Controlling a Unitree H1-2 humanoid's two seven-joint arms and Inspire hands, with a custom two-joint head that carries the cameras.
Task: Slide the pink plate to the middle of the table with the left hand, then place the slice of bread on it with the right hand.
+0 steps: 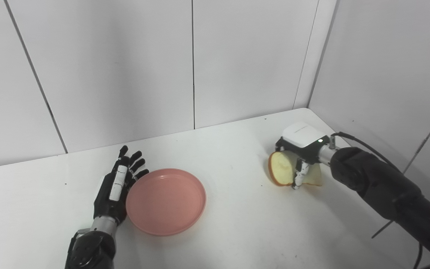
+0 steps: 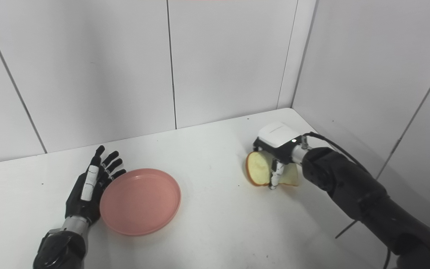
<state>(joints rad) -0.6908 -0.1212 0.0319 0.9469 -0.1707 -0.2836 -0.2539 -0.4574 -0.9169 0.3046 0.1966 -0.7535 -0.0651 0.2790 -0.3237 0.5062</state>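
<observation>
1. Currently, the pink plate [image 1: 165, 201] lies flat on the white table [image 1: 230, 231], left of the table's middle and toward the near edge.
2. The left hand [image 1: 115, 188] stands edge-on just beside the plate's left rim, fingers [image 1: 136, 161] extended and slightly fanned, pointing toward the back wall [image 1: 125, 67]. The palm faces the plate; contact with the rim appears likely but cannot be confirmed from either view. The hand holds nothing.
3. The slice of bread [image 1: 283, 169] is at the right side of the table, near the back right corner and well apart from the plate. It is tilted up, its pale cut face turned toward the plate, its lower edge at or near the table surface.
4. The right hand [image 1: 301, 151] is positioned over the bread from above, fingers curled down across the slice and closed on it.
5. A black cable [image 1: 364, 144] runs along the right forearm.
</observation>
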